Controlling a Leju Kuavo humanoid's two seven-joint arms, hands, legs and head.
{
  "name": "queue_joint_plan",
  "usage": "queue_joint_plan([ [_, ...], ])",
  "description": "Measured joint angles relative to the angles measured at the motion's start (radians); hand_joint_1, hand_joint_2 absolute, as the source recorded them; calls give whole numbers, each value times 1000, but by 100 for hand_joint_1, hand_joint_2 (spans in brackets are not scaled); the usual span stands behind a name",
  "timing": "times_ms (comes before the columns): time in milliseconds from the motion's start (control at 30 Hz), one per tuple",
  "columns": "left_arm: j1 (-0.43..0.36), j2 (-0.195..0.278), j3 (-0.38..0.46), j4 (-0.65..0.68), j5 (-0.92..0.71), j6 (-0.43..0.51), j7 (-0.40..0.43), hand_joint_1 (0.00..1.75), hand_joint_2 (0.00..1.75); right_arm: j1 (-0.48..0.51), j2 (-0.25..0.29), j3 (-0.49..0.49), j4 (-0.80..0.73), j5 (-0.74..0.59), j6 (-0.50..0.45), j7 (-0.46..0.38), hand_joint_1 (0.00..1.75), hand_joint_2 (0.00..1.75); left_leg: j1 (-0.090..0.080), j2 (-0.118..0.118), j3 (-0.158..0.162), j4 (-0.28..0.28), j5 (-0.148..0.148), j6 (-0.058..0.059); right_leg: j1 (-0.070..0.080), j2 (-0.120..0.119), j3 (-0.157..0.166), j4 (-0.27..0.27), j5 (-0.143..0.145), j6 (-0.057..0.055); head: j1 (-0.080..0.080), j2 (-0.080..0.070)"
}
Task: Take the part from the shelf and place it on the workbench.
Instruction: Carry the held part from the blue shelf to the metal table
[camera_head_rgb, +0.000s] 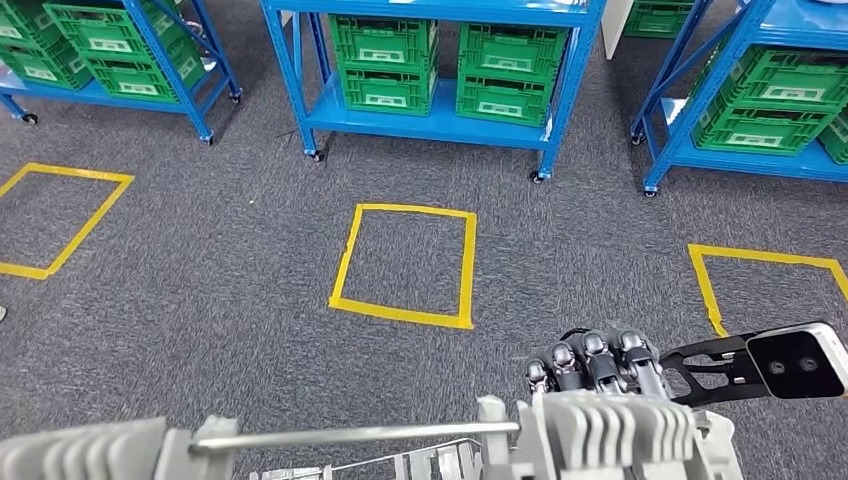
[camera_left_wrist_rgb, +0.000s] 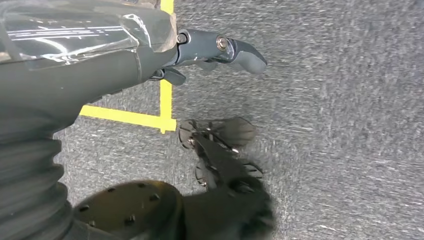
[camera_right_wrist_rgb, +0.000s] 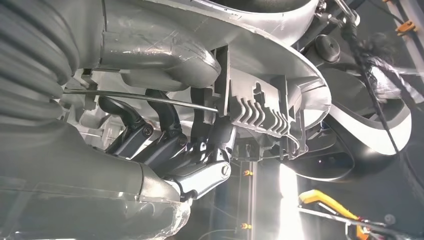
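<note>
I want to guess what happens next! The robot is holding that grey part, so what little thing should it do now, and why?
Probably keep carrying the grey part, gripped by the right hand, and turn to find the workbench: ahead are blue shelves and taped floor.

The right hand (camera_head_rgb: 596, 362) has dark metal fingers with rounded silver knuckles, lower right of the head view; a black bracket carries a white-cased wrist camera (camera_head_rgb: 800, 362) beside it.

The left hand (camera_left_wrist_rgb: 220, 50) shows a thick grey thumb with a brass-coloured screw, a grey ribbed cover at the frame's left edge.

Green slatted crates (camera_head_rgb: 384, 62) with white labels are seen on blue shelves (camera_head_rgb: 437, 118). The floor (camera_head_rgb: 230, 270) is covered in speckled dark grey carpet, on which squares are marked in yellow tape (camera_head_rgb: 404, 265). A pale grey ribbed part (camera_head_rgb: 600, 430) with a silver rod is seen beside the dark fingers (camera_head_rgb: 590, 362) of the right hand (camera_head_rgb: 600, 365).
</note>
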Motion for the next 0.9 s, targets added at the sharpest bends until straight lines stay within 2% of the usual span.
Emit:
queue_joint_plan([
  [33, 0, 1, 2, -2, 0, 1, 0, 0, 175, -1, 1, 0, 0, 1, 0, 0, 175, 175, -2, -1, 55, -75, -9, 6, 1, 0, -6, 1, 6, 5, 1, 0],
  [67, 0, 2, 4, -3, -1, 3, 0, 0, 175, -2, 1, 0, 0, 1, 0, -1, 175, 175, -5, -1, 95, -135, -25, 12, 2, -1, -9, 2, 12, 11, 1, 0],
  [100, 0, 3, 6, -4, -1, 4, 0, 0, 175, -2, 2, 0, 0, 2, 0, -1, 175, 175, -9, -1, 114, -171, -42, 19, 3, -2, -13, 2, 17, 17, 1, 0],
  [167, 2, 4, 7, -5, -1, 5, 1, 0, 175, -4, 2, 0, 0, 3, 0, -3, 175, 175, -10, 0, 116, -193, -43, 32, 3, -5, -21, 5, 24, 27, 1, 0],
  [200, 3, 3, 8, -6, -1, 6, 1, 0, 175, -4, 2, 0, 0, 3, 1, -5, 175, 175, -9, 2, 112, -199, -37, 40, 3, -4, -31, 16, 18, 29, 1, 0],
  [233, 4, 3, 9, -7, -1, 7, 1, 0, 175, -4, 2, 0, 0, 3, 2, -6, 175, 175, -8, 3, 107, -203, -28, 47, 2, -3, -47, 46, 0, 28, 2, 0],
  [267, 5, 3, 10, -7, -1, 8, 1, 0, 175, -4, 2, 0, 0, 4, 3, -7, 175, 175, -7, 4, 101, -205, -20, 53, 2, -2, -72, 98, -30, 24, 3, 0],
  [333, 6, 2, 14, -8, -1, 8, 1, 0, 175, -3, 2, 0, 1, 4, 4, -9, 175, 175, -11, 4, 82, -204, -8, 59, 2, -1, -130, 238, -97, 18, 4, 0],
  [367, 6, 2, 16, -8, -1, 9, 1, 0, 175, -2, 2, 0, 2, 4, 5, -9, 175, 175, -13, 4, 73, -203, -2, 59, 2, 0, -146, 288, -117, 19, 4, 0],
  [400, 7, 2, 18, -8, -1, 9, 1, 0, 175, -2, 2, 0, 4, 4, 6, -9, 175, 175, -14, 4, 66, -201, 3, 59, 2, 0, -143, 301, -121, 24, 4, 0],
  [433, 9, 2, 19, -8, -1, 10, 2, 0, 175, -1, 2, 0, 5, 5, 7, -9, 175, 175, -15, 4, 59, -199, 7, 58, 2, 0, -118, 271, -111, 31, 4, 0],
  [500, 11, 0, 22, -11, -2, 11, 1, 0, 175, -2, 2, 0, 6, 7, 9, -11, 175, 175, -15, 3, 49, -189, 11, 54, 2, 0, -28, 126, -71, 41, 5, 0],
  [533, 12, 0, 23, -13, -2, 11, 1, 0, 175, -3, 3, 0, 6, 8, 10, -12, 175, 175, -17, 3, 44, -182, 11, 51, 3, 0, 7, 63, -56, 38, 4, 0],
  [567, 13, 0, 25, -14, -3, 11, 1, 0, 175, -4, 3, 0, 6, 9, 10, -13, 175, 175, -19, 3, 39, -177, 12, 47, 4, 0, 28, 23, -47, 33, 4, 0],
  [667, 16, -1, 28, -16, -4, 11, 0, 0, 175, -4, 6, 0, 6, 11, 10, -14, 175, 175, -20, 4, 30, -171, 18, 32, 5, 2, 29, 10, -37, 12, 4, 0],
  [733, 17, -1, 30, -16, -4, 12, 0, 0, 175, -5, 8, 0, 6, 12, 10, -14, 175, 175, -17, 3, 17, -140, -6, 20, 0, 2, 31, 6, -29, 1, 2, 0],
  [767, 18, -1, 31, -16, -4, 12, 0, 0, 175, -5, 10, 0, 6, 12, 10, -14, 175, 175, -14, 2, -2, -95, -36, 13, -3, 2, 31, 5, -26, -3, 1, 0],
  [833, 19, -1, 33, -16, -8, 13, 0, 0, 175, -5, 13, 0, 6, 15, 10, -16, 175, 175, -8, 2, -57, 39, -105, 3, -2, 2, 25, 7, -22, -8, 0, 0],
  [867, 20, -1, 34, -16, -11, 13, 0, 0, 175, -5, 14, 0, 6, 19, 10, -17, 175, 175, -6, 2, -79, 94, -125, -1, -2, 2, 23, 8, -22, -9, 0, 0],
  [900, 21, -1, 34, -16, -14, 12, 0, 0, 175, -5, 14, 0, 6, 24, 10, -19, 175, 175, -4, 2, -87, 119, -128, -2, -2, 2, 21, 9, -21, -9, -1, 0],
])
